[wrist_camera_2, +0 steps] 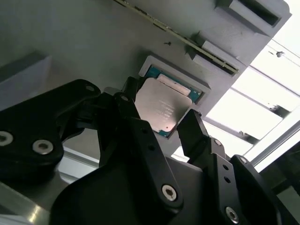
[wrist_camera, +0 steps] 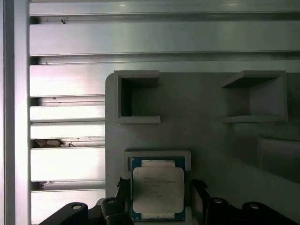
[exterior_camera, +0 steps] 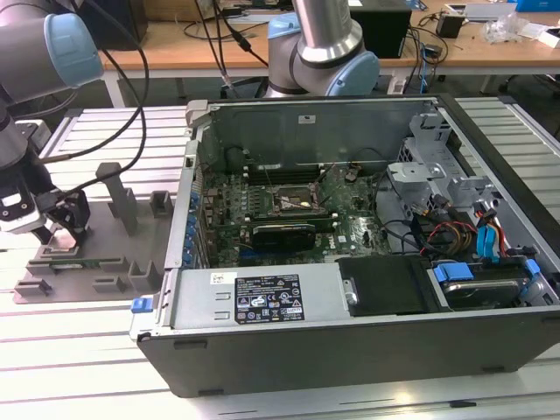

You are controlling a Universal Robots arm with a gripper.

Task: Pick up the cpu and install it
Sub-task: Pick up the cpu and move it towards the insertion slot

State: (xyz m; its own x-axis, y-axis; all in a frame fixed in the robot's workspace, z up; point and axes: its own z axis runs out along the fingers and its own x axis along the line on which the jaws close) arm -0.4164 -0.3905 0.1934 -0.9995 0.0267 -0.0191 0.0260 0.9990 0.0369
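The gripper (wrist_camera: 159,186) is spread open, one black finger (wrist_camera: 198,188) at each of two opposite edges of the cpu (wrist_camera: 158,194) with a thin gap either side. The chip lies flat in a shallow square recess of the grey fixture plate (wrist_camera: 206,140). Both wrist views show this straddle, and the first wrist view adds two box-shaped pockets (wrist_camera: 138,98) beyond the chip and the slotted table (wrist_camera: 65,164) past the plate's rounded edge. The exterior view alone shows the gripper low at the exterior view's left, well apart from the open computer case (exterior_camera: 262,350) and its black-framed socket (exterior_camera: 293,201) mid-frame.

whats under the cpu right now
The cpu lies in a rimmed pocket of the grey fixture plate. The pocket's floor beneath is hidden by the chip.
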